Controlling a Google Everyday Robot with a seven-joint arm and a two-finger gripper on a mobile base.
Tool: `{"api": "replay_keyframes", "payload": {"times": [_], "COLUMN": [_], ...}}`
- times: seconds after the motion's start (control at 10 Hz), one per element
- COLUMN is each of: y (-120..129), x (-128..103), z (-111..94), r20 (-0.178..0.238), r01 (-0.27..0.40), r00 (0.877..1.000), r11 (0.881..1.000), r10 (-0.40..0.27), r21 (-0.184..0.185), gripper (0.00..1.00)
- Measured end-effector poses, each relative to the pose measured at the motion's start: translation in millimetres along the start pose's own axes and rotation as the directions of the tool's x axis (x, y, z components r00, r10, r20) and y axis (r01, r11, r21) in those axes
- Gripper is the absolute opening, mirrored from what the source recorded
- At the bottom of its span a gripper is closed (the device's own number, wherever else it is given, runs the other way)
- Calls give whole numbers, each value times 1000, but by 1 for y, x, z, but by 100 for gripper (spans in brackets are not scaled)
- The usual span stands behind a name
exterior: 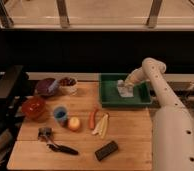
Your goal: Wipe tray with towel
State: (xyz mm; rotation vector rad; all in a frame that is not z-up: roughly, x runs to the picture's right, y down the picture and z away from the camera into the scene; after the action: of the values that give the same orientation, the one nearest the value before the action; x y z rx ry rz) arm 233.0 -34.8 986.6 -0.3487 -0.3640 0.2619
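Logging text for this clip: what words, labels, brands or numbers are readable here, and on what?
None: no word, label, brand or number shows anywhere.
The tray, the towel and the black block look unmarked.
The pincer, shut on the towel inside the tray, shows no marking either.

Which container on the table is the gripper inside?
The green tray, back right: the gripper, shut on the towel, is down in it. The red bowl and blue cup stand left, apart.
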Motion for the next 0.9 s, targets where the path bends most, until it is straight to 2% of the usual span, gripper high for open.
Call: {"api": "replay_keyframes", "payload": {"times": [0.1, 0.3, 0.5, 0.7, 0.8, 0.9], "y": [4, 23, 54, 77, 82, 80], "x": [-14, -31, -30, -22, -14, 5], "z": [9, 19, 12, -1, -7, -15], "r20": [24, 66, 86, 79, 66, 34], "r01": [14, 33, 48, 39, 25, 3], "r00": [1000, 997, 996, 997, 998, 999], "r11": [1000, 997, 991, 987, 987, 989], "r10": [-13, -29, -38, -26, -14, 2], "r21": [-14, -70, -127, -159, -159, -150], "gripper": [0, 0, 0, 0, 0, 0]}}
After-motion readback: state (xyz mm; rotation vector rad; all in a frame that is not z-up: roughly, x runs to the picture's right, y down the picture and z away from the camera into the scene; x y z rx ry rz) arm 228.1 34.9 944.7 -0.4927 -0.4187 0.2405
